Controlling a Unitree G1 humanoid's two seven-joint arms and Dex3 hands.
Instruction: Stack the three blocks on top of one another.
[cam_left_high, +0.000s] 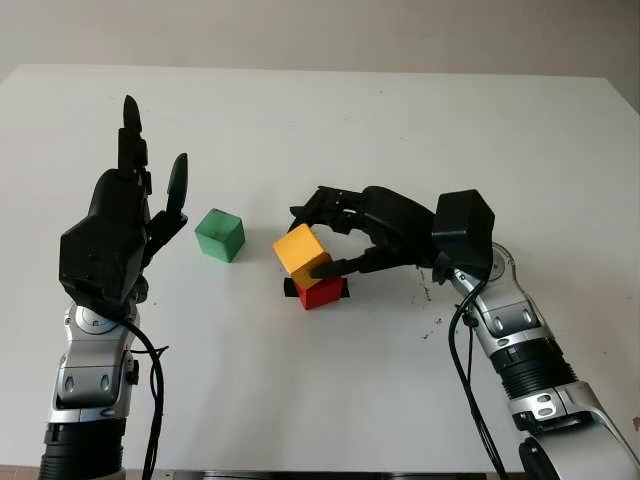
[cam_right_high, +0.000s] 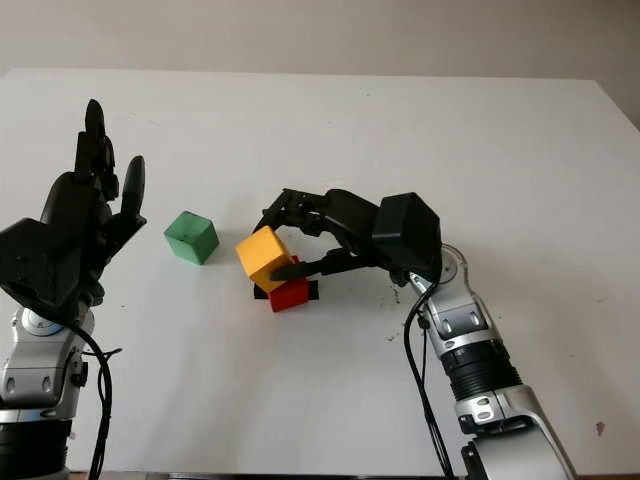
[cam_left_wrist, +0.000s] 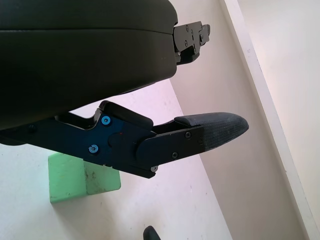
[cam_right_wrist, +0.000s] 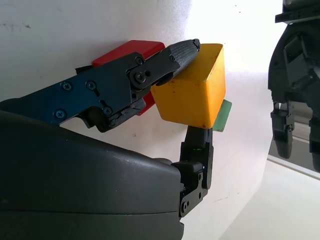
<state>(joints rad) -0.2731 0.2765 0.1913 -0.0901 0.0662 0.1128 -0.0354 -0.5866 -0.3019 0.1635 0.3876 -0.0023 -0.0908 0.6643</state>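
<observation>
Blocks number three on the white table (cam_left_high: 330, 400): one green cube (cam_left_high: 220, 235), one yellow cube (cam_left_high: 301, 250) and one red cube (cam_left_high: 320, 292). The yellow cube sits tilted on top of the red one near the table's middle, and the green cube stands alone just to their left, apart from both. Under the red cube a small dark patch (cam_left_high: 290, 288) pokes out on the table; what it is I cannot tell. Two black three-finger hands are at work or waiting. The right hand (cam_left_high: 345, 240) reaches in from the right with its fingers closed around the yellow cube, one fingertip (cam_right_wrist: 186, 49) pressed against the cube's side facing the robot and others behind it. The left hand (cam_left_high: 125, 225) is raised upright at the left, near the green cube, open and holding nothing. From the right wrist you see how the grip pinches the yellow cube on opposite faces, with the red cube touching below it and a sliver of green beyond. From the left wrist the green cube shows beneath that hand's thumb (cam_left_wrist: 200, 135), with the table's far edge running past.
</observation>
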